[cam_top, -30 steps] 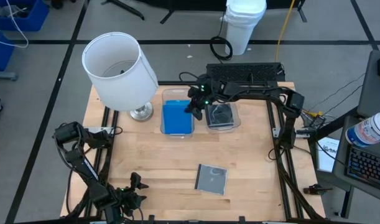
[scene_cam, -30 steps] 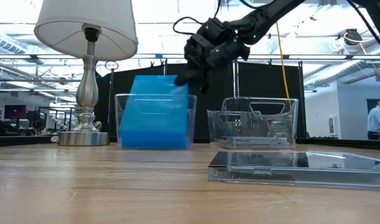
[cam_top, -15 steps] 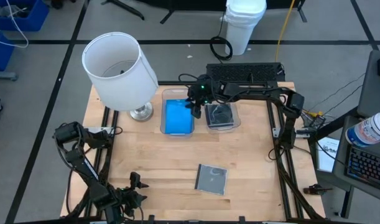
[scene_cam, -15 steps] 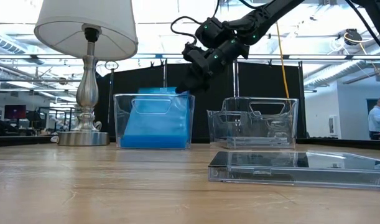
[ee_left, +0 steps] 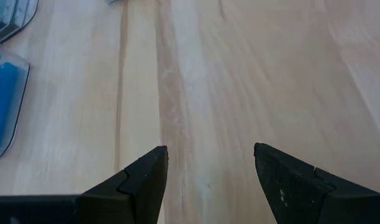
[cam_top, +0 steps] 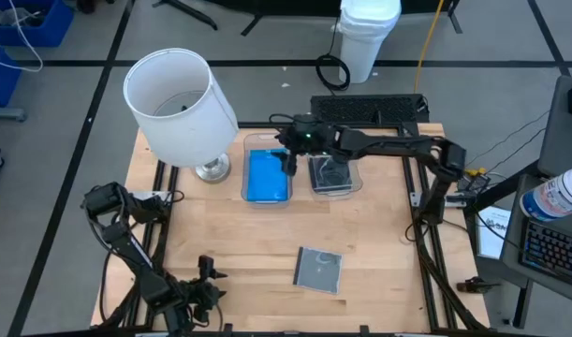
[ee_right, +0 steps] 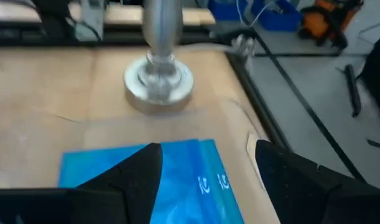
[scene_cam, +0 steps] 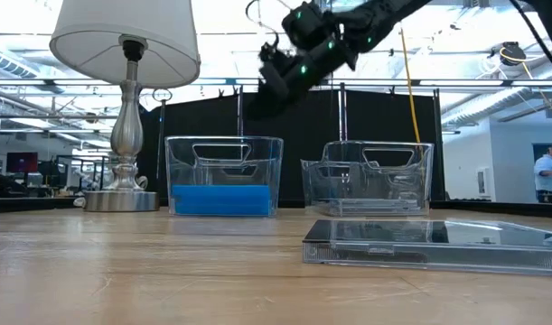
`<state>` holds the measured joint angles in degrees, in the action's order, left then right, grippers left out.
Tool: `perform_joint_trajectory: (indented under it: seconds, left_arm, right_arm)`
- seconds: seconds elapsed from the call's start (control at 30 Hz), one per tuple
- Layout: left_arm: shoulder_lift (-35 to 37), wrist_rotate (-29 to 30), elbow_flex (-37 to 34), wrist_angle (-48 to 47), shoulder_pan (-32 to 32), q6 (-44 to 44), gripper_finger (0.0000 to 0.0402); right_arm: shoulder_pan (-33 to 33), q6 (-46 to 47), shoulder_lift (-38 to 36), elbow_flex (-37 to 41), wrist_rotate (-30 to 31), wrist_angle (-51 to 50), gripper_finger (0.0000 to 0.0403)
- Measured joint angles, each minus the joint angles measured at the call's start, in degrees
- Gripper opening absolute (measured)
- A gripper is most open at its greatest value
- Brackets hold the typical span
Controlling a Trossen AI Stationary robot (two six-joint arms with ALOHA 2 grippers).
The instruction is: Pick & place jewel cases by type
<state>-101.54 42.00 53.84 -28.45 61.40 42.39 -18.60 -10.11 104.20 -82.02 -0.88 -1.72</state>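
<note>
We see a pale wooden table (cam_top: 267, 243) carrying a lamp with a white drum shade and silver base (cam_top: 178, 103), which stands beside and beyond the right gripper (cam_top: 287, 161) in its own wrist view. Directly beneath that gripper sits the clear rectangular plastic bin on the lamp's side (scene_cam: 225, 176), and in it a bright blue square jewel case (cam_top: 267, 177) lies flat on the bottom. Just on the other side of the gripper stands a second clear rectangular plastic bin (cam_top: 334, 175), holding a clear jewel case with dark grey insides (cam_top: 332, 172). The right gripper hangs above the rim of the blue case's bin with its two dark fingers (ee_right: 130, 171) spread apart and nothing between them. Well away from it, toward the near edge of the table, another clear jewel case with a dark grey inside (cam_top: 319, 270) lies flat on the bare wood. The left gripper (cam_top: 203, 285) waits at the table's near left corner, its fingers (ee_left: 143, 180) parted over bare wood, holding nothing, well apart from that case.
</note>
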Motion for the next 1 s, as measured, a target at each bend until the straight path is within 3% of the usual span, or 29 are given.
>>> perform_joint_trajectory:
  seconds: [0.13, 0.3, 0.53, 0.7, 0.83, 0.9, 1.0]
  left_arm:
    - [0.0, 0.1, 0.0, 0.0, -0.3, 1.5, 0.0241]
    - [0.0, 0.7, 0.0, 0.0, -0.3, 1.7, 0.0241]
    - [0.0, 1.6, 0.0, 0.0, -1.5, 1.5, 0.0241]
    - [0.0, 3.6, 0.0, 0.0, -3.9, 2.3, 0.0241]
    - [0.0, 3.9, 0.0, 0.7, -6.2, 5.4, 0.0241]
    - [0.0, 3.2, 0.0, 1.7, -7.2, 4.8, 0.0241]
    - [0.0, 4.1, 0.0, 3.7, -8.4, 1.3, 0.0241]
  right_arm:
    - [3.1, 0.9, -6.3, -0.1, -0.2, -5.3, 0.0233]
    - [12.5, -0.2, -16.2, -0.1, 0.7, -17.0, 0.0155]
    - [33.6, -0.6, -28.0, -0.1, 16.2, -23.1, 0.0012]
    - [46.3, 9.6, -31.9, -0.1, 25.2, -30.7, 0.0018]
    - [54.5, 16.7, -31.8, 3.1, 26.7, -33.4, 0.0006]
    - [57.8, 16.5, -31.1, 8.0, 26.9, -29.1, 0.0002]
    - [61.1, 13.1, -30.1, 18.5, 33.1, -17.4, 0.0003]
